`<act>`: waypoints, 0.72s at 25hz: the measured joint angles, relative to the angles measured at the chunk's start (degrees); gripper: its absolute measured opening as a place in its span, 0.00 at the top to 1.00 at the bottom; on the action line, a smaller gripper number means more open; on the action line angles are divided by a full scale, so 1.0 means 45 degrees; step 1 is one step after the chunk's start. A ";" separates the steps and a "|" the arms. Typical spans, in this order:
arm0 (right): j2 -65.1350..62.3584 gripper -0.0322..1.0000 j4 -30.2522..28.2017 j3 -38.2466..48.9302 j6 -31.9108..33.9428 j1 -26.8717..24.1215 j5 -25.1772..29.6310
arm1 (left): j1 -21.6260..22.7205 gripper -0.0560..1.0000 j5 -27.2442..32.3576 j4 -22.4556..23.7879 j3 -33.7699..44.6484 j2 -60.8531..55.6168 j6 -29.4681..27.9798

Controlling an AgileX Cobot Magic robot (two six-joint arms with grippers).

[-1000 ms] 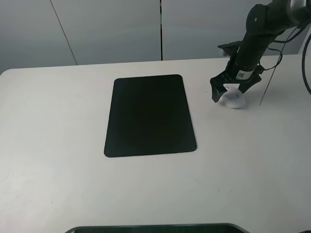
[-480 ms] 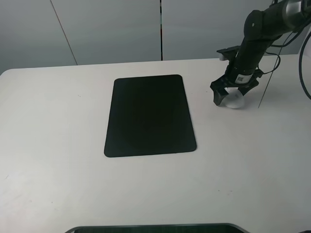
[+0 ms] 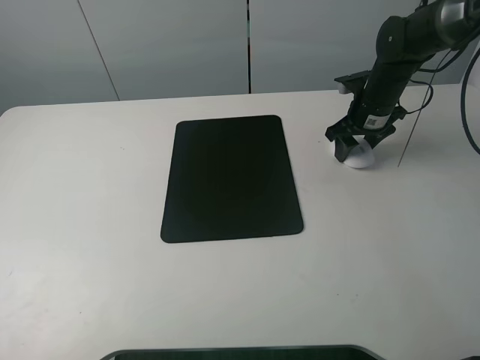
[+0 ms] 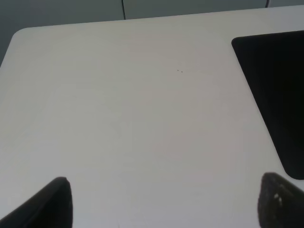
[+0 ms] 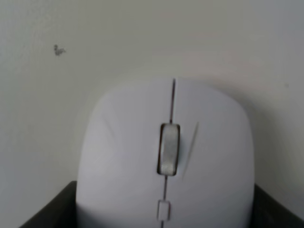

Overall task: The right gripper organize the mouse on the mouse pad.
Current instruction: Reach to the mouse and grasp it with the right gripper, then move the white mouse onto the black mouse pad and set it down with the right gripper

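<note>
Mouse position: the mouse [image 3: 361, 157] sits on the white table [image 3: 112, 195], out to the right of the mouse pad [image 3: 231, 178] in the high view. It is not on the pad yet.
Gap to cover: a strip of bare table separates mouse and pad, so they are apart, not touching.
Direction of travel: as I read it, the carry runs from the right side toward the middle, and the pad's long right edge is the first thing the mouse will meet.
Mouse long axis: in the right wrist view the grey wheel and seam on the mouse [image 5: 166, 156] run straight out from the claw, so the jaws span its narrow width.
Right gripper: the right gripper [image 3: 358, 150] is down over the mouse, with one black finger on each flank.
Jaw state: the jaws are drawn in against both sides and look clamped on the mouse, which rests on the table.
Nearer arm: the right arm, clearly; it is right on top of the mouse.
Left gripper: the left gripper [image 4: 164, 209] hangs over bare table on the far side of the pad [image 4: 275, 95], fingers spread wide, holding nothing.
</note>
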 joint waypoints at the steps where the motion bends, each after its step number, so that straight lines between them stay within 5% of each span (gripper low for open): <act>1: 0.0000 0.51 0.0000 0.0000 0.0000 0.0000 0.0000 | 0.0000 0.24 0.0000 0.0000 0.0000 0.0000 0.0000; 18: -0.0554 0.51 -0.0060 -0.0304 0.1107 0.0230 0.0886 | 0.0000 0.24 0.0000 0.0000 0.0000 0.0000 0.0000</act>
